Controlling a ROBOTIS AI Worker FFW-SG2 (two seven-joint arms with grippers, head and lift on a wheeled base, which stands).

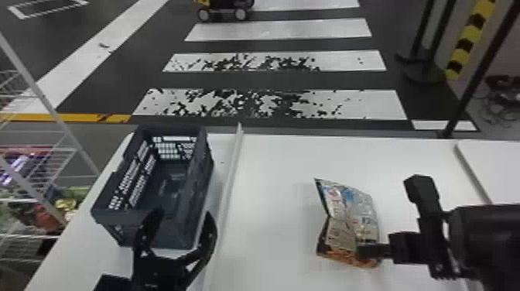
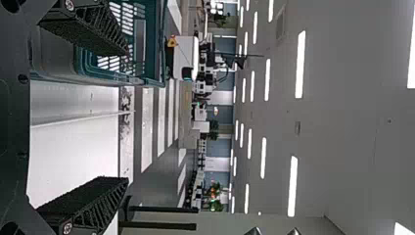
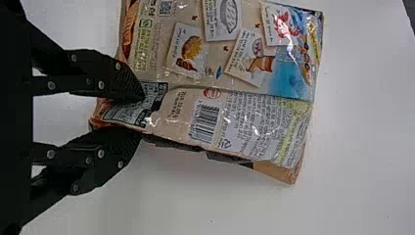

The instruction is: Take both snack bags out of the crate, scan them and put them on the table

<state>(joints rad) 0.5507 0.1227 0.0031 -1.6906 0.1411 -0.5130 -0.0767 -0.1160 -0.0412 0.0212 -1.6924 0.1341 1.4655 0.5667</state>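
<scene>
Tan, blue and orange snack bag (image 3: 259, 117), creased

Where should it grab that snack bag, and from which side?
Probably at the orange end of the snack bag, from the robot's right: that end lies nearest the robot and its thin edge fits between jaws. The right gripper holds it there now.

1 downward head view, 2 wrist views
</scene>
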